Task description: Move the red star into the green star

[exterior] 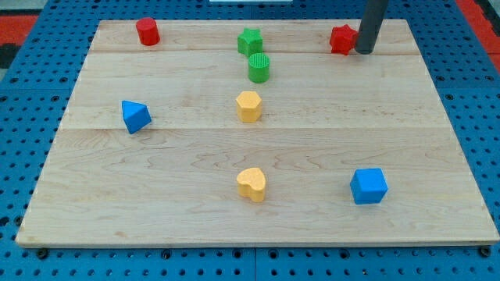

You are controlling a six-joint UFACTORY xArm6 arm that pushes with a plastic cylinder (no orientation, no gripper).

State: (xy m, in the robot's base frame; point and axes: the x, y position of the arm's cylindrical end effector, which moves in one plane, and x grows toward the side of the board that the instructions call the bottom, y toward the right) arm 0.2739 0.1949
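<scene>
The red star (341, 39) lies near the board's top edge, right of centre. The green star (249, 40) lies near the top edge at the centre, well to the left of the red star. My tip (363, 51) stands on the board just right of the red star, touching or almost touching its right side. The dark rod rises from it out of the view's top.
A green cylinder (259, 68) sits just below the green star. A red cylinder (148, 32) is at top left. A yellow hexagon (248, 106) is mid-board, a yellow heart (251, 184) below it. A blue triangle (135, 116) is at left, a blue cube (369, 186) at lower right.
</scene>
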